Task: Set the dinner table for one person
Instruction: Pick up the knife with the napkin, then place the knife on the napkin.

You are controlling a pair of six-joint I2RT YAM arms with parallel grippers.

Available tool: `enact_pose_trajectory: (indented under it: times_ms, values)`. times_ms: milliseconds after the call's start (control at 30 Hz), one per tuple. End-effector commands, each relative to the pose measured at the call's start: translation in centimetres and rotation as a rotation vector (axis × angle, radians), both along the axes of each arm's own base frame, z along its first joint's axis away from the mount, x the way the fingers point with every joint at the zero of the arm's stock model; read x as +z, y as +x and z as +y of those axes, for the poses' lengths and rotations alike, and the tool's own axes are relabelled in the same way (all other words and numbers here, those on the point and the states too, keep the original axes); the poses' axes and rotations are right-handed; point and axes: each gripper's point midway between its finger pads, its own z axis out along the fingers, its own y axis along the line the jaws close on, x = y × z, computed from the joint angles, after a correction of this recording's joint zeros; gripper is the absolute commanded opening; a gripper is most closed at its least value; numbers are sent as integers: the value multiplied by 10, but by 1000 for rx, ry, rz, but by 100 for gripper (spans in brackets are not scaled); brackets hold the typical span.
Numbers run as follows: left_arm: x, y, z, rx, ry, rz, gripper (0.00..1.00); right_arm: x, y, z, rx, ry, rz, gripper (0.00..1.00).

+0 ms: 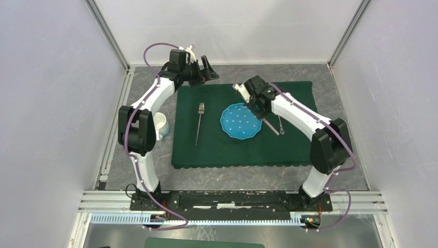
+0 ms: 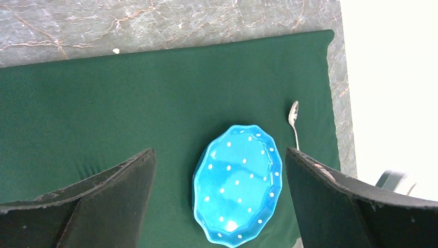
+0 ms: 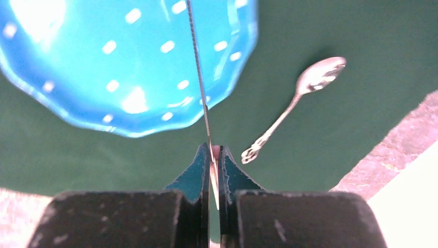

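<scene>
1. The dark-grey stone-look table with faint veins [image 1: 232, 178] lies under everything, hemmed by pale walls on three sides. A dark green scallop-edged cloth [image 1: 222, 150] covers its middle.
2. The right pincer [image 3: 212, 152] is clenched on a thin, serrated metal knife [image 3: 199, 77], gripped near its middle. The blade stands on edge and reaches over the rim of a bright blue, white-dotted scalloped plate [image 1: 241, 121].
3. The knife looks light, stiff and slick. Its narrow flat gives the pads little to bite, so it may pivot. The table is likely hard and unyielding, while the cloth should soften a set-down.
4. Open room is tight on the right. A small silver spoon [image 3: 310, 82] lies just beside the plate, leaving only a narrow strip of cloth between them, and the cloth's edge is near beyond it.
5. A silver fork [image 1: 199, 123] lies on the left, apart from the plate.
6. The left pincer [image 1: 206, 70] is released, jaws wide, over the cloth's far-left corner, well clear. A pale mug [image 1: 162, 124] stands on bare table beside that arm.
</scene>
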Motion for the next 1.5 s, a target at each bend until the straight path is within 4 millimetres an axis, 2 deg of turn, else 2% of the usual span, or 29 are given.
enact_pose_trajectory:
  times_ms: [0, 133, 333, 600, 867, 1067, 1467]
  values:
    - [22, 5, -3, 10, -36, -33, 100, 21, 48, -26, -223, 77, -95, 0]
    - [23, 4, -1, 12, -27, -33, 100, 16, 65, -45, -338, 136, -96, 0]
    - [23, 1, 0, 14, -22, -32, 100, 5, 73, -66, -426, 143, -93, 0]
    - [24, -3, 2, 10, -11, -31, 100, 6, 86, -91, -554, 209, -116, 0]
    - [23, -5, 4, 10, -1, -28, 100, -10, 78, -122, -635, 233, -65, 0]
    - [21, -5, 2, 4, -6, -25, 100, -12, 81, -130, -655, 248, -60, 0]
    - [17, -6, 3, 5, -1, -16, 100, -30, 75, -125, -610, 245, 6, 0]
